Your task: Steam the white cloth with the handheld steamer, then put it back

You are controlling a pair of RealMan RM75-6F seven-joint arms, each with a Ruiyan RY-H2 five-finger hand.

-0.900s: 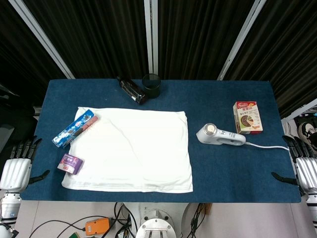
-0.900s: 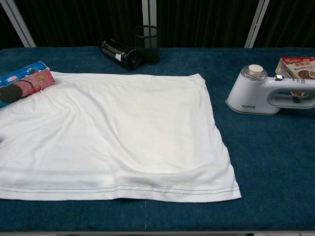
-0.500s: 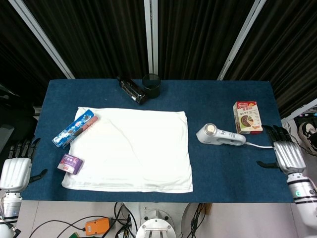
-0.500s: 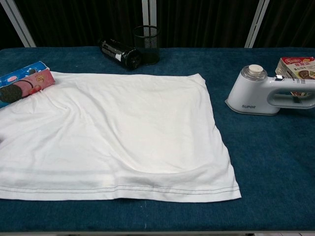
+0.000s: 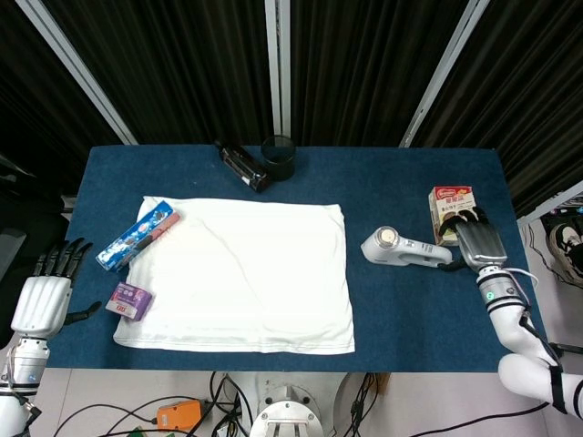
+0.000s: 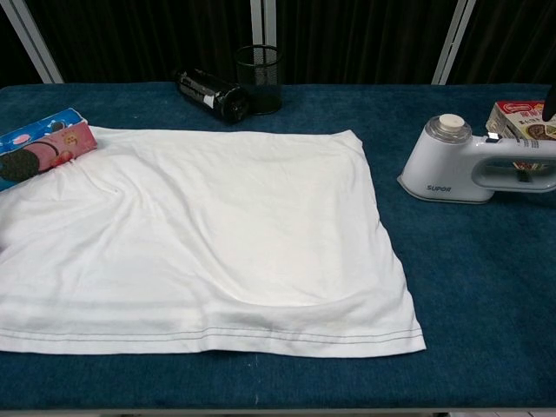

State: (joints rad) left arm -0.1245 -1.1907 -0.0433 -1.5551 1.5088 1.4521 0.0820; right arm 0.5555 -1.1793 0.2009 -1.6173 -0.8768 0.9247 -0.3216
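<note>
**Right hand closing in on the steamer, cloth not yet steamed**

The right hand [image 5: 476, 238] is hovering with its fingers spread just over the tail end of the steamer's handle, beside the snack box [image 5: 455, 215]; it is not gripping anything that the head view can confirm, and contact with the handle is too close to call. The left hand [image 5: 44, 300] is hanging open and empty off the near left corner of the table [image 5: 410, 309], its thumb close to the purple packet.

The steamer [image 5: 404, 248] is lying on the blue table to the right of the white cloth [image 5: 239, 276], near it but not touching. The cloth is lying spread flat, with soft wrinkles. Judging from this, the task is barely starting: the pick-up, the steaming passes and the return are all left to do.

The head view is showing both hands, the cord [image 5: 496, 269] and the purple packet [image 5: 129, 300] at the cloth's left edge. The chest view is cutting both hands out, apart from a dark sliver at its right edge, but it is giving the steamer's side profile, its open handle loop, and the cloth's stitched near hem. Both are showing the cookie pack [image 6: 39, 147], dark bottle [image 6: 211, 92] and mesh cup [image 6: 259, 78].
</note>
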